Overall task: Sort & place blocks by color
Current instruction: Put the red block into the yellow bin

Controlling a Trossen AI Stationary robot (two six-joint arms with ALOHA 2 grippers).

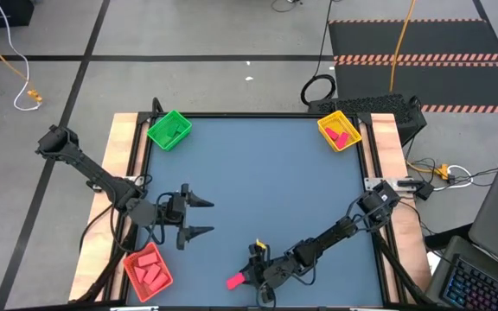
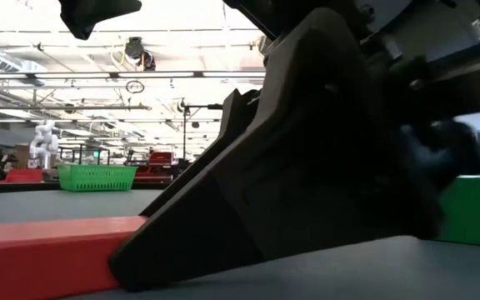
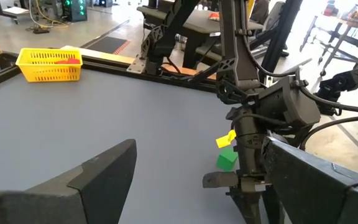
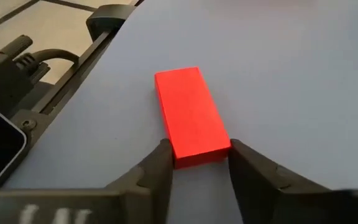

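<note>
My right tool [image 4: 199,163] clamped on red bar [image 4: 190,116] end | left tool [image 1: 199,216] apart, idle | bar still on table, grip shallow

A grey concrete floor [image 1: 232,34] crossed by dark lines surrounds the blue-grey table [image 1: 266,173], with a black mat edged in red-and-white hazard stripes [image 1: 418,59] beyond it. An orange cable [image 1: 400,43] crosses the mat. Ceiling strip lights [image 2: 48,50] brighten the hall.
</note>
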